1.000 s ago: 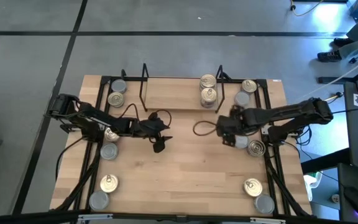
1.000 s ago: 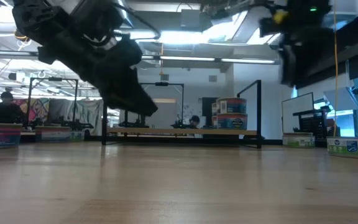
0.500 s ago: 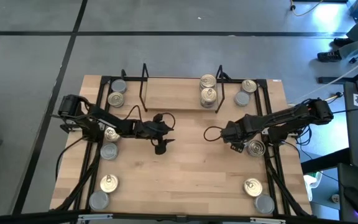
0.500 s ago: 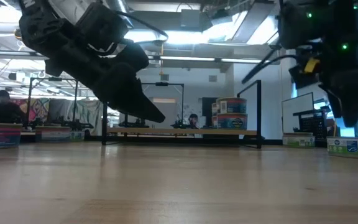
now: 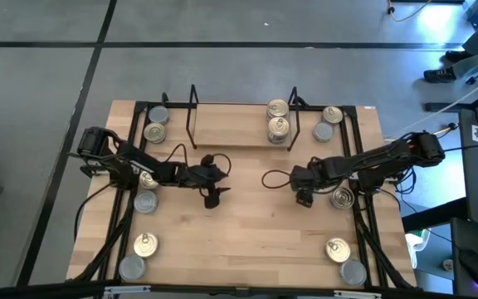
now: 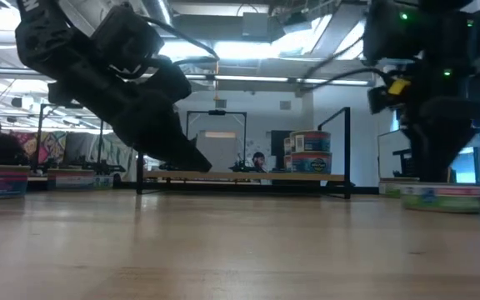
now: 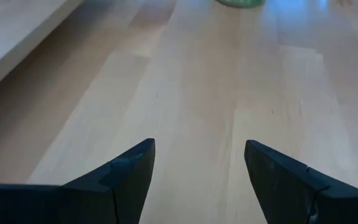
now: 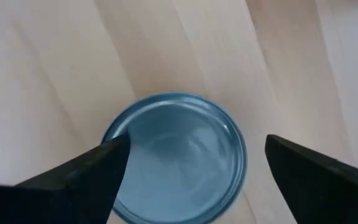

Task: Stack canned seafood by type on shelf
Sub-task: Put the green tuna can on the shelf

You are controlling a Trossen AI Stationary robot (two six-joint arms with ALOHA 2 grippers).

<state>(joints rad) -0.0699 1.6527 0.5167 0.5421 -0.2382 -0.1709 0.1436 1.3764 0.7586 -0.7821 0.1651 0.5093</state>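
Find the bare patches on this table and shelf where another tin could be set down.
Free: the shelf board left of its two stacked tins, and the table's wood nearer than both grippers. Crowded: both side rails, lined with tins.

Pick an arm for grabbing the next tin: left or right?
Right. Its end effector hangs open directly over a silver-lidded tin. The left end effector, also open, faces only bare table.

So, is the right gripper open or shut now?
Open. In the right wrist view, the right gripper has its fingers spread wide, one on each side of a silver-lidded tin, not clamping it.
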